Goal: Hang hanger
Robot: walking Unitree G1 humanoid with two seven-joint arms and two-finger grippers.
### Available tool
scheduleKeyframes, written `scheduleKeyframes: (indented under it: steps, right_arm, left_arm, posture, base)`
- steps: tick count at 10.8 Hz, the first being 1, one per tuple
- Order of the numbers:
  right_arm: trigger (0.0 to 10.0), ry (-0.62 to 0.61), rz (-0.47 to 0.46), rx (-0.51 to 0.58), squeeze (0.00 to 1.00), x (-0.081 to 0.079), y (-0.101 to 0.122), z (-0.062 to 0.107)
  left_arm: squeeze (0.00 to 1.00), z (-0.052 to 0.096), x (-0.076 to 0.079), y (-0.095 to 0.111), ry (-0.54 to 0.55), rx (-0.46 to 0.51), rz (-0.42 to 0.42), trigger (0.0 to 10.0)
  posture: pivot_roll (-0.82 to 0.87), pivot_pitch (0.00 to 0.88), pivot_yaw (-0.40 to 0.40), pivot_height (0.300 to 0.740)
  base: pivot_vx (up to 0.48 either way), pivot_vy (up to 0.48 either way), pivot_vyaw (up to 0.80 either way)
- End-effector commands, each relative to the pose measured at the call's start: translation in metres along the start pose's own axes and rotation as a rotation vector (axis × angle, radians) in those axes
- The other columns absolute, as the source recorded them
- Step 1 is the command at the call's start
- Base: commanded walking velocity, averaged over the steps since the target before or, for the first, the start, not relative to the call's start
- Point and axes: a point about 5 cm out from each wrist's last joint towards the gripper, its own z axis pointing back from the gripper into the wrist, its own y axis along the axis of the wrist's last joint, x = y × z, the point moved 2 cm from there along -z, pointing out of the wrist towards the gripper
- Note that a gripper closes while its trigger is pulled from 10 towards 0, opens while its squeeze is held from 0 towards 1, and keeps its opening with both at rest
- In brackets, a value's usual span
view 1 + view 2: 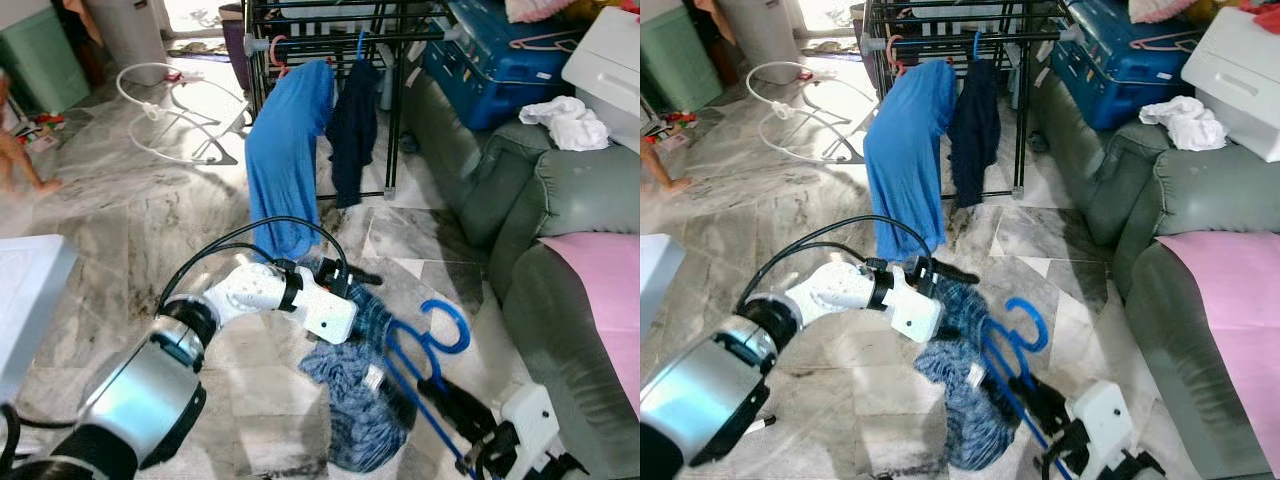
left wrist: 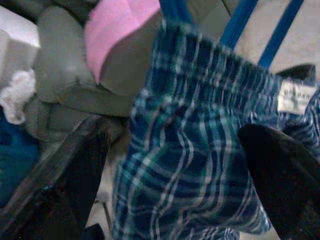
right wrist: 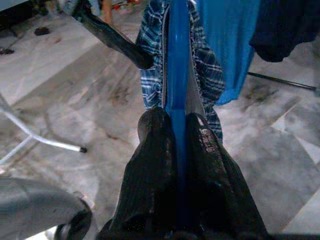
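Note:
A blue plastic hanger (image 1: pixel 432 345) is held low over the floor with blue plaid shorts (image 1: pixel 362 395) draped on it. My right gripper (image 1: pixel 452 402) is shut on the hanger's bar (image 3: pixel 178 75), gripping it from below at the lower right. My left gripper (image 1: pixel 342 274) reaches in from the left at the top of the shorts. In the left wrist view its two fingers (image 2: pixel 65 185) stand wide open on either side of the plaid cloth (image 2: pixel 200 165). A black drying rack (image 1: pixel 340 30) stands ahead.
On the rack hang a blue shirt (image 1: pixel 290 150) and a dark navy garment (image 1: pixel 352 130). A grey-green sofa (image 1: pixel 520 200) with a pink cushion (image 1: pixel 605 290) and a white cloth (image 1: pixel 568 122) runs along the right. A blue suitcase (image 1: pixel 500 60) sits behind it.

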Motion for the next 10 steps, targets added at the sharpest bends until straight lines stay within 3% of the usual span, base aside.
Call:
scheduleKeyframes:
  steps: [1, 4, 5, 6, 10]
  right_arm:
    - [0.0, 0.056, 0.014, 0.02, 0.0, -0.007, 0.008, 0.0]
    - [0.0, 0.159, 0.01, -0.021, 0.0, -0.017, 0.011, 0.011]
    - [0.0, 0.157, 0.015, -0.025, 0.0, -0.016, 0.012, 0.012]
    - [0.0, 0.151, 0.016, -0.028, 0.0, -0.015, 0.012, 0.012]
    - [0.0, 0.138, 0.016, -0.032, 0.0, -0.013, 0.011, 0.009]
  left_arm:
    - [0.0, 0.003, -0.001, -0.004, -0.034, -0.036, -0.01, 10.0]
    - [0.0, 0.002, -0.002, -0.009, -0.069, -0.095, -0.033, 9.8]
    - [0.0, 0.001, -0.001, -0.009, -0.081, -0.095, -0.025, 3.8]
    - [0.0, 0.001, 0.0, -0.008, -0.091, -0.085, -0.021, 0.0]
    - [0.0, 0.006, 0.013, -0.01, -0.21, -0.076, 0.019, 0.0]
  posture:
    - [-0.09, 0.065, 0.036, 0.74]
    - [-0.1, 0.066, 0.037, 0.74]
    - [-0.1, 0.066, 0.037, 0.74]
    - [-0.1, 0.064, 0.037, 0.74]
    - [-0.1, 0.066, 0.033, 0.74]
  base:
    - [0.0, 0.0, 0.0]
    - [0.0, 0.0, 0.0]
    - [0.0, 0.0, 0.0]
    - [0.0, 0.0, 0.0]
    - [0.0, 0.0, 0.0]
